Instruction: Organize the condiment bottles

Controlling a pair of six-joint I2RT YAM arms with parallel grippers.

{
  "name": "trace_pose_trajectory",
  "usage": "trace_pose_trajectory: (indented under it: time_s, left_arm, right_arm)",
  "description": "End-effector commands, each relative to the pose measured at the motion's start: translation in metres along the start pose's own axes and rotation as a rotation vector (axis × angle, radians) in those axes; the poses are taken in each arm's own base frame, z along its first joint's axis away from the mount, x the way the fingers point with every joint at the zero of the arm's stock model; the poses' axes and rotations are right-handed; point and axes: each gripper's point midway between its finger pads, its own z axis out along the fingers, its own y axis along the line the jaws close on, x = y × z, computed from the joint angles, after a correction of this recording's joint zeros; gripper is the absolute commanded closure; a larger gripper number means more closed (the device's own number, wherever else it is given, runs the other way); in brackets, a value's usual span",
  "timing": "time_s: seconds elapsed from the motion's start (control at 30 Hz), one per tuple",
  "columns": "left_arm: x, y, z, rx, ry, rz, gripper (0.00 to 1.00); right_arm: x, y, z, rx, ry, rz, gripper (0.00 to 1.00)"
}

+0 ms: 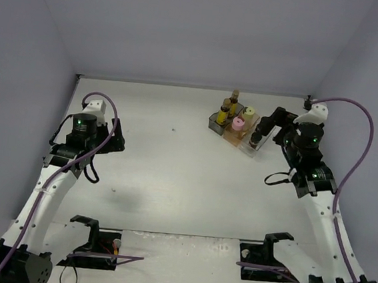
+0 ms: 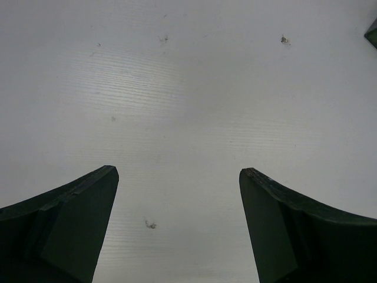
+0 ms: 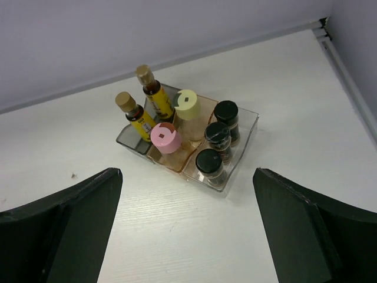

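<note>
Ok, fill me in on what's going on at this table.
Nothing is in hand right now. All seven condiment bottles stand in three small bins at the far right of the table. Two amber bottles are in the grey bin, the pink-lidded bottle and pale-yellow jar in the orange bin, and three dark-capped spice jars in the clear bin. The right gripper hangs open just short of the bins. The left gripper is open over bare table.

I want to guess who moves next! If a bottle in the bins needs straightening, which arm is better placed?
Right. The right gripper, open, faces the bottles in the bins close by; the left gripper hangs over the table, far away.
</note>
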Motion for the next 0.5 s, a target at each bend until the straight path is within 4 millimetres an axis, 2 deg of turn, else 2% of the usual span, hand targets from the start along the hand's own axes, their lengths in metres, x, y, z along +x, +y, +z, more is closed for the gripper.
trace_pose_trajectory:
  time_s: [0.0,0.13,0.23,0.33,0.47]
  left_arm:
    - [-0.028,-0.007,-0.017,0.031,-0.099,-0.024,0.14]
    - [-0.036,-0.007,-0.029,0.029,-0.124,-0.02,0.14]
    - [-0.041,-0.007,-0.039,0.025,-0.145,-0.018,0.14]
    - [-0.042,-0.009,-0.048,0.036,-0.149,-0.014,0.14]
    - [-0.036,-0.005,-0.054,0.024,-0.142,-0.008,0.14]
  right_arm:
    - [-0.021,-0.003,-0.032,0.013,-0.03,-0.025,0.0]
    - [-0.031,0.006,-0.073,-0.024,-0.097,-0.022,0.0]
    - [-0.038,-0.001,-0.097,-0.018,-0.142,-0.012,0.0]
    - [-0.042,-0.005,-0.118,-0.037,-0.185,-0.003,0.0]
    - [-0.042,-0.011,-0.135,-0.057,-0.239,0.003,0.0]
